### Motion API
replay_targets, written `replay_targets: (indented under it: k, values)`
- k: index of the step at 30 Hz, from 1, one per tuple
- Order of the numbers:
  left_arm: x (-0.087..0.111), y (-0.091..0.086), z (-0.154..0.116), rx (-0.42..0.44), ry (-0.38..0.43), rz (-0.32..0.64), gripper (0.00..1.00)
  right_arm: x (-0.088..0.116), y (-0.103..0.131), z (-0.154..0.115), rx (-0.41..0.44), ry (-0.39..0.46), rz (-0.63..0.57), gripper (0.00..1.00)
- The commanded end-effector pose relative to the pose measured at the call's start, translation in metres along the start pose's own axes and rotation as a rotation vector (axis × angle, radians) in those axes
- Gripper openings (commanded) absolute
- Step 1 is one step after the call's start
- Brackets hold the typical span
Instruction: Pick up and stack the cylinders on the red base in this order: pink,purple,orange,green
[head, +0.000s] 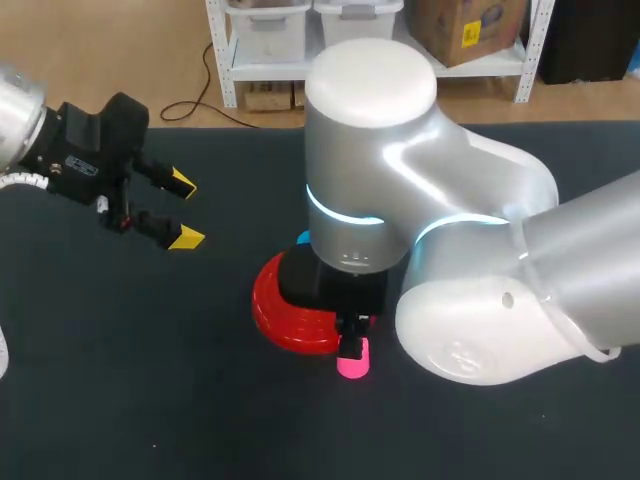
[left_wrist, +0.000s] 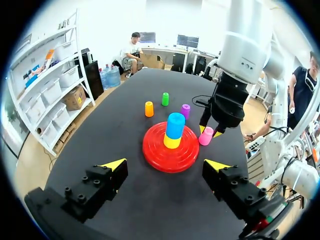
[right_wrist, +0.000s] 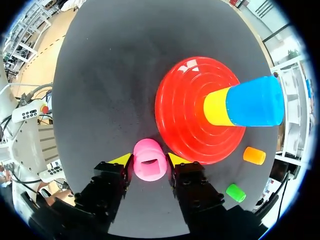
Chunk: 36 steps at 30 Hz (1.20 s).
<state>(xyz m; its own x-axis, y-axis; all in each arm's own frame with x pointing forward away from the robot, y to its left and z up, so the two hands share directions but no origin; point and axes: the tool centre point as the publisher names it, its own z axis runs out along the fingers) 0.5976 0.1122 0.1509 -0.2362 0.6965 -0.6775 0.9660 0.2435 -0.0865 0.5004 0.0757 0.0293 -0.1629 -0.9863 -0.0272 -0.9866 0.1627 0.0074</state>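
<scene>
Pink cylinder (right_wrist: 150, 169) gripped just beside the red base (right_wrist: 185, 117)

Our right gripper (right_wrist: 149, 159) is closed narrowly on the pink cylinder, one yellow tip against each side, at the table right by the base's rim. We should lift it straight up, clear the blue cylinder (right_wrist: 255, 101) that sits on the yellow cylinder (right_wrist: 215, 106), and centre it before lowering. Our left gripper (left_wrist: 166, 164) hangs wide and empty, well apart.
</scene>
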Motion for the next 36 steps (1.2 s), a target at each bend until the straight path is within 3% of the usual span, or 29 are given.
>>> replay_targets:
  k: [1, 3, 26, 30, 36]
  values:
    - [0.001, 0.000, 0.000, -0.002, -0.002, 0.001, 1.00, 0.004, -0.004, -0.010, 0.034, -0.062, 0.042, 0.00]
    - [0.001, 0.000, 0.000, -0.002, -0.002, 0.001, 1.00, 0.003, -0.007, -0.018, 0.032, -0.107, 0.036, 0.00]
    - [0.001, 0.000, 0.000, -0.002, -0.002, 0.001, 1.00, 0.002, -0.009, -0.018, 0.017, -0.120, 0.047, 0.00]
    - [0.001, 0.000, 0.000, -0.002, -0.002, 0.001, 1.00, -0.014, -0.014, -0.047, 0.039, -0.142, 0.014, 0.00]
    - [0.001, 0.000, 0.000, -0.002, -0.002, 0.001, 1.00, -0.029, -0.023, -0.097, 0.053, -0.101, -0.011, 0.00]
